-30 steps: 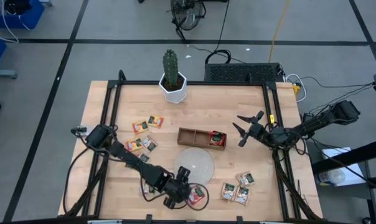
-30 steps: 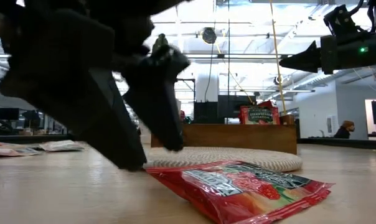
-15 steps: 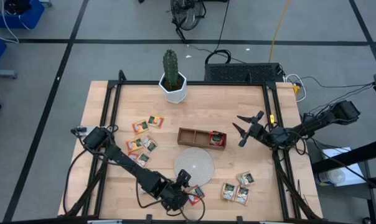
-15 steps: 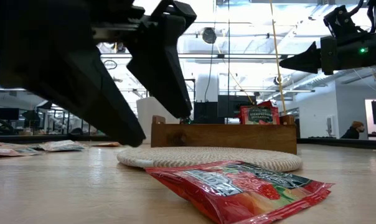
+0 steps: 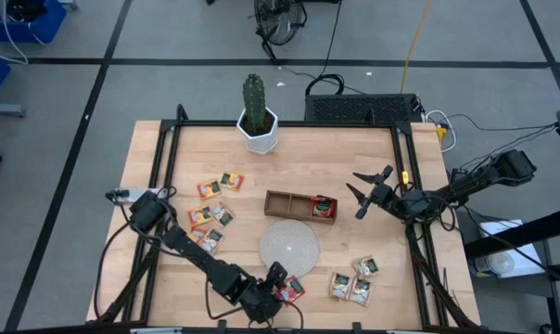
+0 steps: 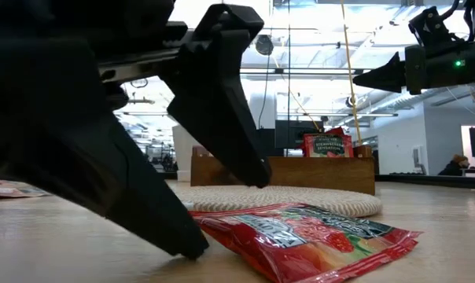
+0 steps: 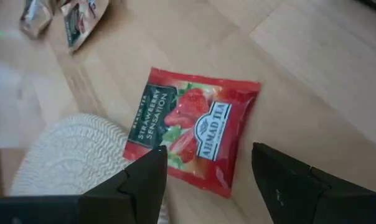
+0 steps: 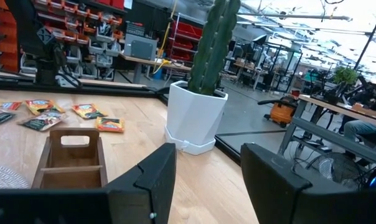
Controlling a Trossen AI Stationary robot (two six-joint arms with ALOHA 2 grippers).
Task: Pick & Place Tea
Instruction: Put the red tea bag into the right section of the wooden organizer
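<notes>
One red sachet (image 5: 323, 205) stands in the wooden tray (image 5: 282, 202); the rest lie loose. At the desk's near edge the left gripper (image 7: 206, 180) straddles a strawberry sachet (image 7: 191, 135), fingers spread, nothing grasped. Right gripper (image 5: 363, 193) waits near the right edge, fingers parted, empty. Most of the job remains.

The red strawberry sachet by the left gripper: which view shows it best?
Left wrist view: the red strawberry sachet lies flat, whole, label readable. The low view shows it edge-on; the high view, a speck beside the left gripper; the right wrist view, nothing.
</notes>
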